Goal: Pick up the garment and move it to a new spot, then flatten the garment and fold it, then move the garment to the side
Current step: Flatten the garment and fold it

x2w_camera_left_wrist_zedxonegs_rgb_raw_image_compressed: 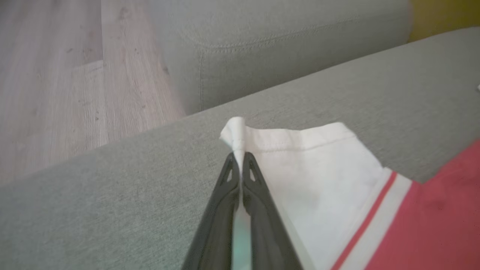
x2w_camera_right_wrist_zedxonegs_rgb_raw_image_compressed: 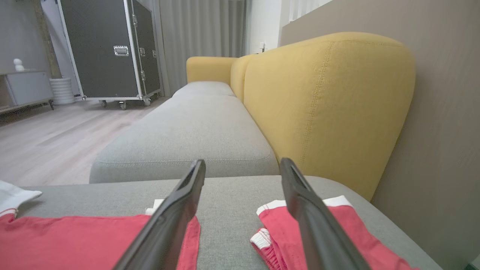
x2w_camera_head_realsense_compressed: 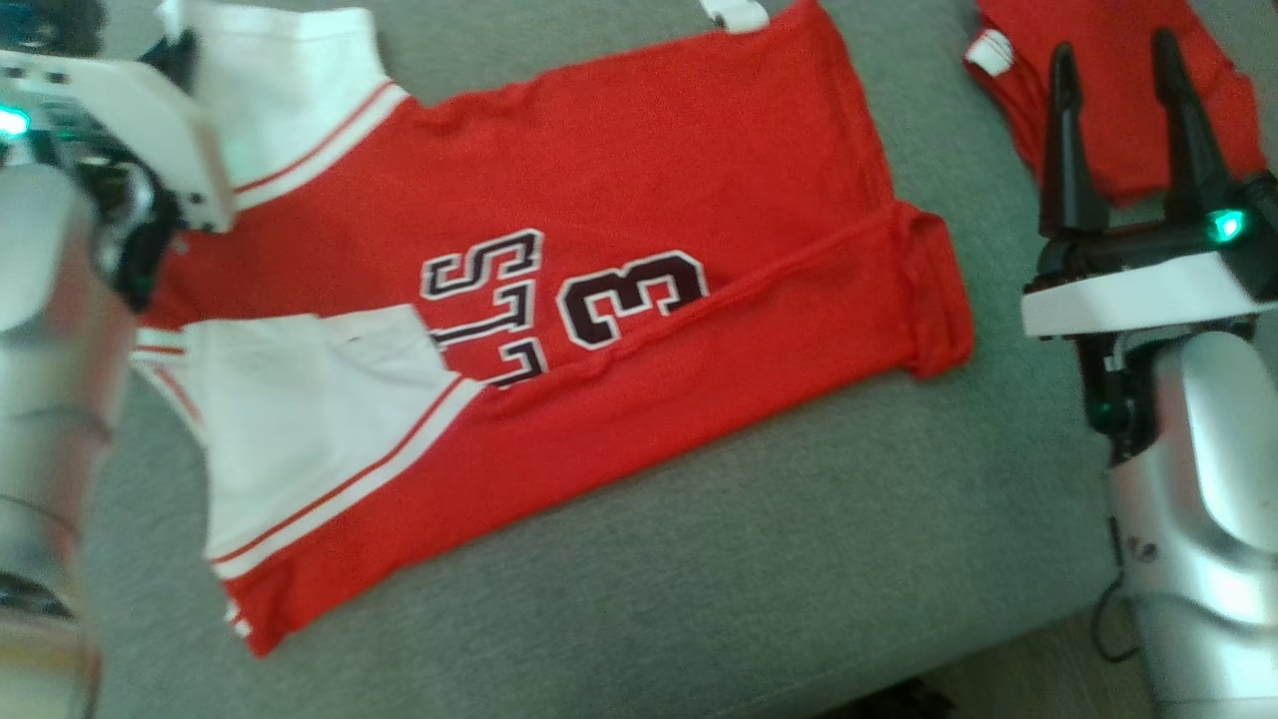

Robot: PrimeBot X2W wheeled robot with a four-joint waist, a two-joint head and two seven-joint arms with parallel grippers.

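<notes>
Grey sofa seat (x2w_camera_head_realsense_compressed: 799, 559) carries everything we see. Our left tool (x2w_camera_left_wrist_zedxonegs_rgb_raw_image_compressed: 240, 159) is pinched tight on the corner of a white sleeve (x2w_camera_left_wrist_zedxonegs_rgb_raw_image_compressed: 300, 161), and a small fold of its hem stands up past the tips. From that sleeve the red jersey (x2w_camera_head_realsense_compressed: 649, 200) lies across the seat with its near side and near sleeve folded in over its front, number upward. Our right tool (x2w_camera_head_realsense_compressed: 1113, 60) is spread wide and grips nothing. It sits off the jersey's far end, fingers over a second red garment (x2w_camera_head_realsense_compressed: 1118, 110) lying just beside the jersey.
</notes>
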